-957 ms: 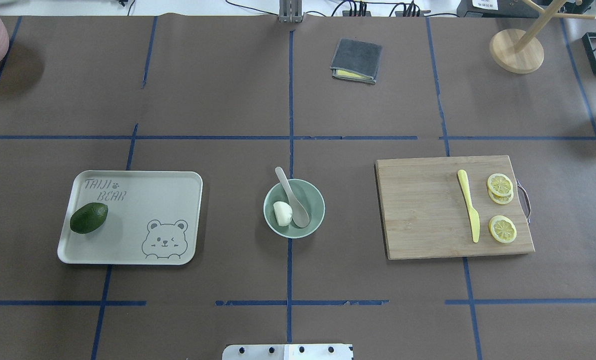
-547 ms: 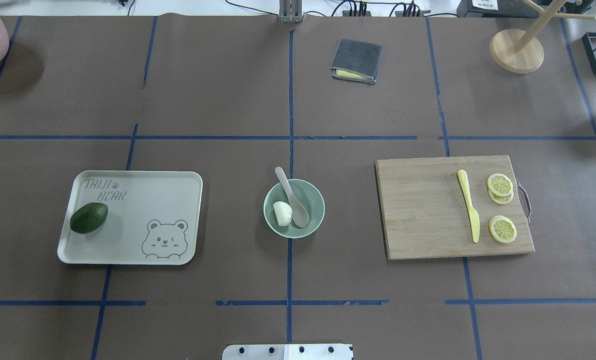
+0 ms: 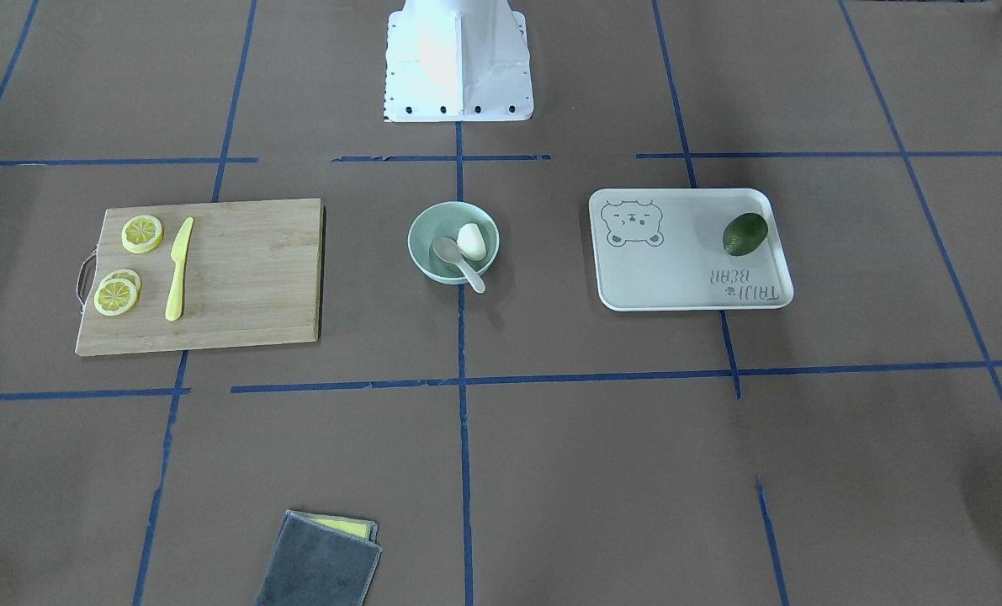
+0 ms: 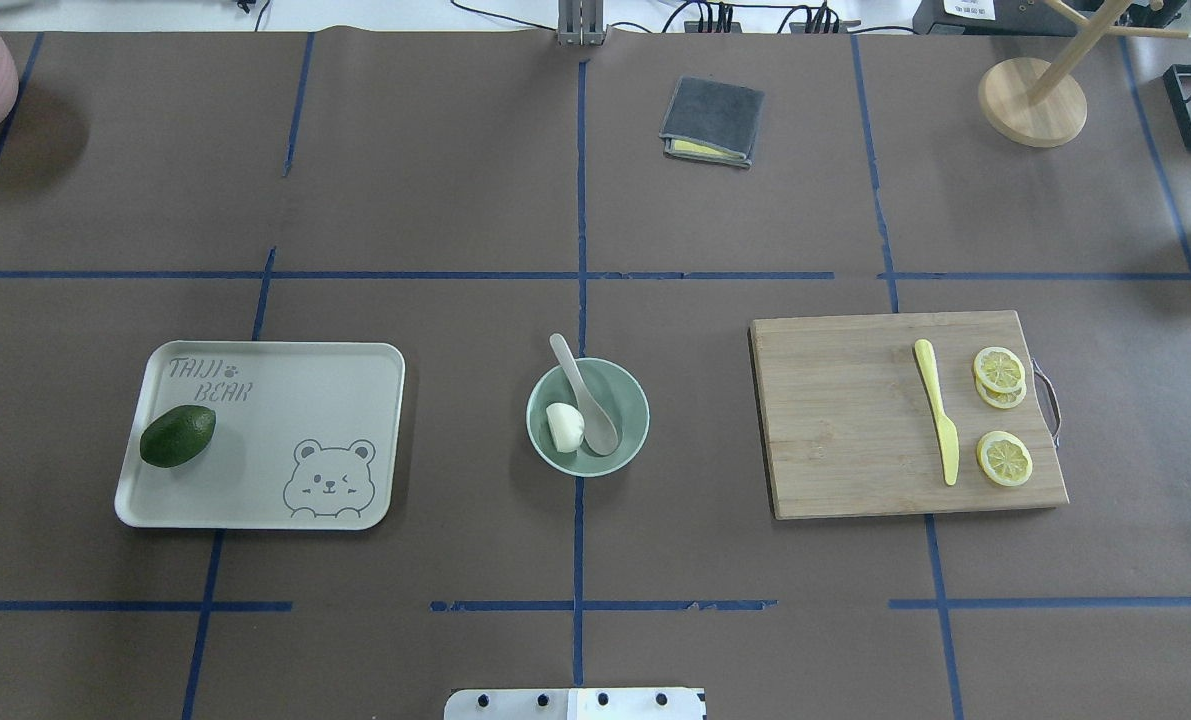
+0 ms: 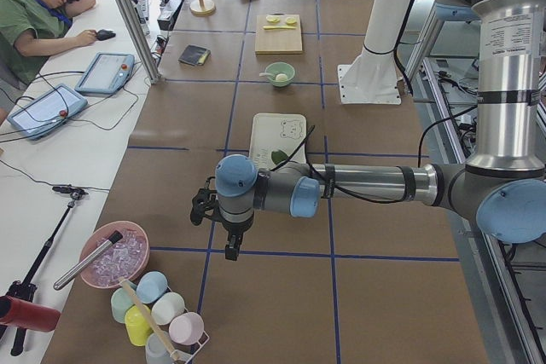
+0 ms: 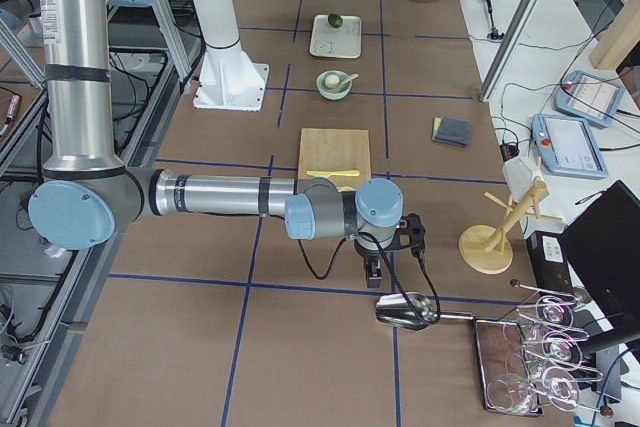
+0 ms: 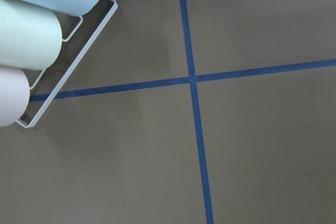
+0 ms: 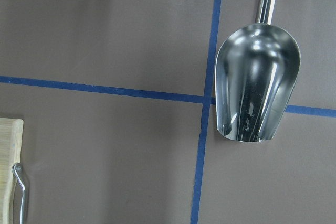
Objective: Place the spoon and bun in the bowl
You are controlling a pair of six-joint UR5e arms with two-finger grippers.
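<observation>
The pale green bowl (image 4: 639, 415) stands at the table's middle. The white bun (image 4: 564, 427) lies inside it on the left. The off-white spoon (image 4: 585, 395) rests in the bowl beside the bun, scoop down and handle over the far rim. The front view shows the same bowl (image 3: 421, 252), bun (image 3: 470, 240) and spoon (image 3: 458, 257). My left gripper (image 5: 230, 249) hangs far out at the table's left end, seen only in the left side view. My right gripper (image 6: 372, 272) hangs at the right end, seen best in the right side view. I cannot tell whether either is open or shut.
A grey tray (image 4: 285, 490) holds a dark green fruit (image 4: 177, 436). A wooden board (image 4: 835, 420) carries a yellow knife (image 4: 937, 410) and lemon slices (image 4: 1004, 458). A grey cloth (image 4: 712, 120) lies at the back. A metal scoop (image 8: 256, 85) lies under my right wrist; cups in a rack (image 7: 31, 40) lie under my left.
</observation>
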